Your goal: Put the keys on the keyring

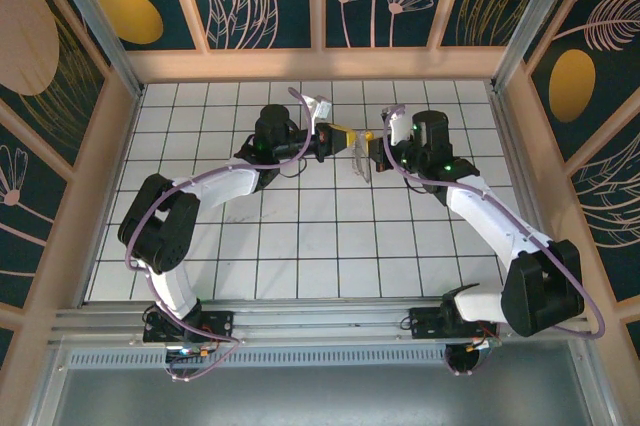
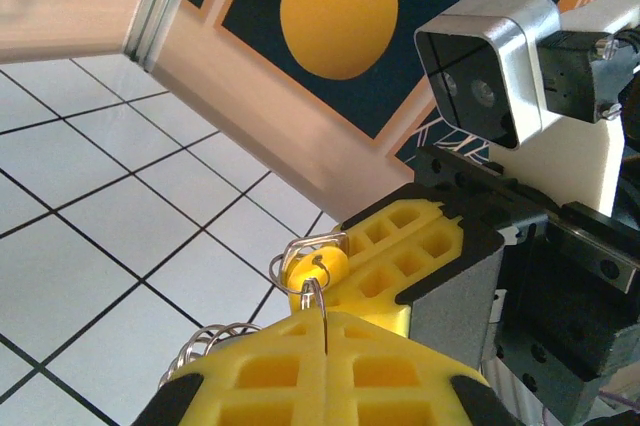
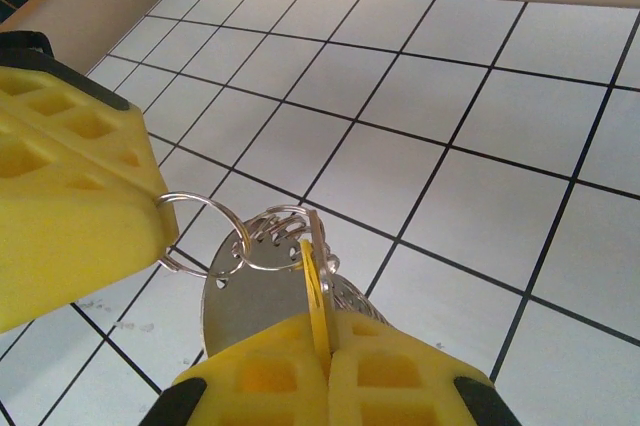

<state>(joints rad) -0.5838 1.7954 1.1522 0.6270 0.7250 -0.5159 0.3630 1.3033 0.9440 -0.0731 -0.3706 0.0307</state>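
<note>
Above the middle of the tiled floor my two grippers meet tip to tip. My left gripper point(image 1: 345, 136) point(image 2: 325, 321) is shut on a thin silver keyring point(image 2: 322, 304) point(image 3: 191, 196), which stands edge-on between its yellow fingers. Facing it, my right gripper point(image 1: 370, 143) point(image 3: 325, 341) is shut on a key with a flat yellow head point(image 3: 313, 287) point(image 2: 319, 267), with a silver key pressed against it. The keyring passes through smaller wire rings by the yellow head. Below them hangs a silver oval plate point(image 3: 256, 307) point(image 1: 361, 161) with a coil of rings point(image 2: 205, 344).
White tiled floor point(image 1: 300, 236) lies under both arms. Pale wooden walls point(image 1: 320, 64) with dark patterned panels close it in at the back and sides. A metal rail point(image 1: 320, 324) runs along the near edge by the arm bases.
</note>
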